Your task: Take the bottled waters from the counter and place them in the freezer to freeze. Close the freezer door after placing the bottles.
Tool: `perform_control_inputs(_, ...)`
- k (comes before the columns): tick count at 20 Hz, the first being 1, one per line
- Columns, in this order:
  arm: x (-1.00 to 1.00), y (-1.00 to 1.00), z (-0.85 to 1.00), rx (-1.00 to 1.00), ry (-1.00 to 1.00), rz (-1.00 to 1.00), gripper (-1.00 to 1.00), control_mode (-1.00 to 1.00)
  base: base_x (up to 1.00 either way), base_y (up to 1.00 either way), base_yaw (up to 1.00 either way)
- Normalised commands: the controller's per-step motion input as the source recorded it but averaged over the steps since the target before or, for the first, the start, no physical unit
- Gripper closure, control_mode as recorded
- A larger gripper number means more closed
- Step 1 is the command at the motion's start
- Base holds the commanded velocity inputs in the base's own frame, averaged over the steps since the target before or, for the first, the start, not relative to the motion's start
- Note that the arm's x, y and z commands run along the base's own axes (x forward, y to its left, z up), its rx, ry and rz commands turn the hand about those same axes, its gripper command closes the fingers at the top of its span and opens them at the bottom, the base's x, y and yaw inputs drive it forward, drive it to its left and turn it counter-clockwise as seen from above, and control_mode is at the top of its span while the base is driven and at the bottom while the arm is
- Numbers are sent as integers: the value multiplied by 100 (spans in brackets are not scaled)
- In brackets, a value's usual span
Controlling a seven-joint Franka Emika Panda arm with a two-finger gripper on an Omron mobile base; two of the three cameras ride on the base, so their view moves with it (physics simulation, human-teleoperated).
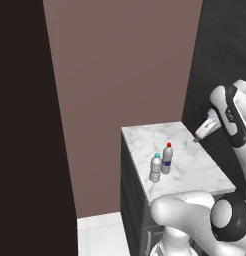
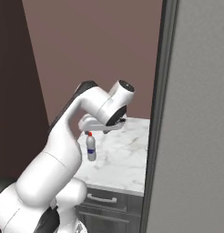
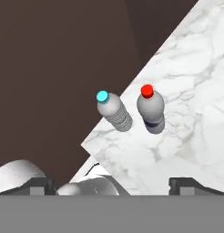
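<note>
Above the counter, the gripper hangs with its jaws spread wide and nothing between them. In the hand view, the red-capped bottle stands at about one o'clock from the claw and the light-blue-capped bottle at about twelve, both upright, just beside each other near the slab's edge. The freezer rises at three o'clock in the right base view. The step in hand looks like the approach for the first pick; next the claw needs to descend and straddle one bottle without knocking its neighbour.
</note>
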Motion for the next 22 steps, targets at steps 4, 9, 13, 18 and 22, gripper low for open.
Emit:
perform_control_inputs(4, 0, -25, -38, 0, -4, 34, -100, -100, 0, 0, 0)
perform_control_inputs(9, 2, -25, -32, 9, -14, 30, -100, -100, 0, 0, 0)
perform_control_inputs(13, -5, -5, -30, 11, -31, 21, -100, -100, 0, 0, 0)
perform_control_inputs(18, -9, 0, -18, 17, -34, 12, -100, -100, 0, 0, 0)
perform_control_inputs(22, 0, 0, 0, 26, -25, 0, -100, -100, 0, 0, 0)
